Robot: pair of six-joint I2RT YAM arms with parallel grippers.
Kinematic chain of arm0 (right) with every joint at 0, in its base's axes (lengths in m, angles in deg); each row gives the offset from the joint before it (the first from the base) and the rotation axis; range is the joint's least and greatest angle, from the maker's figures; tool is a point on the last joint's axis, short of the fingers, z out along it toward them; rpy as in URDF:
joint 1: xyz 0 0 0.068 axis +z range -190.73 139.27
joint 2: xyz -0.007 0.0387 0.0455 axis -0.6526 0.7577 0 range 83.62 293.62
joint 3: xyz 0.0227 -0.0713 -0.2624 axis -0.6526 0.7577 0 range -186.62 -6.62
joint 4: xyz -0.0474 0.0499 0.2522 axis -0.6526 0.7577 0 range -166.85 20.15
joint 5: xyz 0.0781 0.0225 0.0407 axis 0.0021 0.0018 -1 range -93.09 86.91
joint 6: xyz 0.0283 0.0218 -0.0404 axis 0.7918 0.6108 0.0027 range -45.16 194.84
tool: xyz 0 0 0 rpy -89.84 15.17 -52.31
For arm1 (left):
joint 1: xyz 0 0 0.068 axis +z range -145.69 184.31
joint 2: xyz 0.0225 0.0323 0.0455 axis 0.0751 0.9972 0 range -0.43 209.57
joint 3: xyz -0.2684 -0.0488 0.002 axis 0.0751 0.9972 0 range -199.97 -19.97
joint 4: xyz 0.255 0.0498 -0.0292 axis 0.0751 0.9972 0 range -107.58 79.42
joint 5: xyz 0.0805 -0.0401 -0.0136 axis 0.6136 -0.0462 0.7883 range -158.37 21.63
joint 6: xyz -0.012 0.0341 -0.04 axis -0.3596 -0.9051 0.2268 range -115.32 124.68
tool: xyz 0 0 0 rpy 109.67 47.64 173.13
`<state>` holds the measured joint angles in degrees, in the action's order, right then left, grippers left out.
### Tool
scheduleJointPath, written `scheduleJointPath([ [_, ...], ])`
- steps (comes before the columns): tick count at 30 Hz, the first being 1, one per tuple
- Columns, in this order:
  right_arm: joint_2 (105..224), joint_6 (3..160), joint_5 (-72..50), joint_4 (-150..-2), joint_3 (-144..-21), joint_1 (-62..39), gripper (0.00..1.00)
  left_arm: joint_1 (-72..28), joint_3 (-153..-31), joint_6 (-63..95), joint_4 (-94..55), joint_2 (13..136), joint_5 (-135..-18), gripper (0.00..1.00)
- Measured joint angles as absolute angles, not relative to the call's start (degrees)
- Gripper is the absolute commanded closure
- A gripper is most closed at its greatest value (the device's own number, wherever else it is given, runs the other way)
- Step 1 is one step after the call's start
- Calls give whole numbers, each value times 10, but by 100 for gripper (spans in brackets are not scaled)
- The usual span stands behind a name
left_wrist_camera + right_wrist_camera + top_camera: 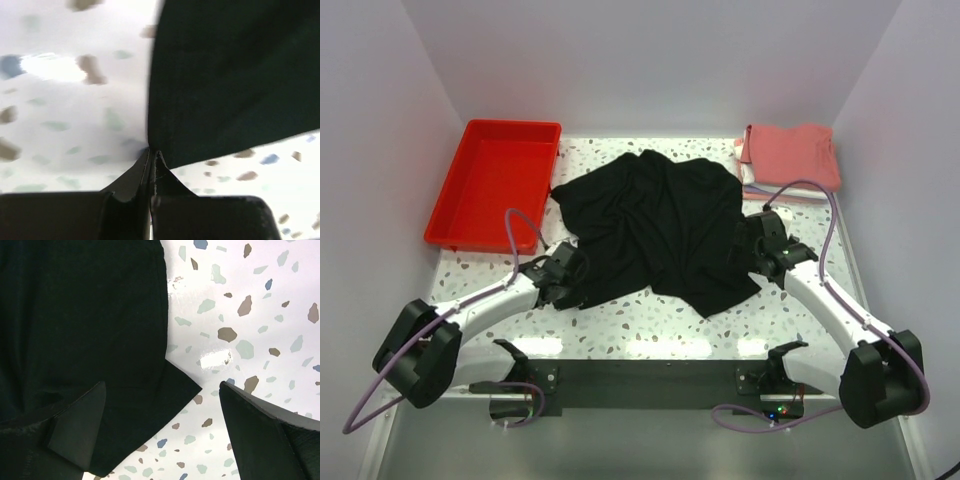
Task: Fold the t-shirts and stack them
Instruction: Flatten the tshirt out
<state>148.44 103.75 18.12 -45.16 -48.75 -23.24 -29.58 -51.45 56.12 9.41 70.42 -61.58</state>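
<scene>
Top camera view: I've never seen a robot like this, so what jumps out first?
A crumpled black t-shirt sprawls across the middle of the speckled table. The left hand is pinched shut on its edge, while the right hand hangs open above another edge of it. At the far side sit a red tray on the left and a folded salmon-red t-shirt topping a small pile on the right.

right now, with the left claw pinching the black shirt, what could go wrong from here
1. The left claw grips only the very edge of the black shirt; a pull might slip it free.
2. The right claw is open astride the shirt's edge; closing could catch just a corner.
3. The folded stack sits near the right arm; a wide swing might knock it.
</scene>
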Motion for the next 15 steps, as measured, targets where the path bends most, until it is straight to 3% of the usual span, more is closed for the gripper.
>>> scheduleJointPath([
  [7, 1485, 1049, 162, -419, -464, -245, 1, -283, -518, 631, 240, 639, -535, 100],
  [15, 1461, 1083, 148, -381, -413, -277, 3, -253, -518, 668, 286, 629, -500, 100],
])
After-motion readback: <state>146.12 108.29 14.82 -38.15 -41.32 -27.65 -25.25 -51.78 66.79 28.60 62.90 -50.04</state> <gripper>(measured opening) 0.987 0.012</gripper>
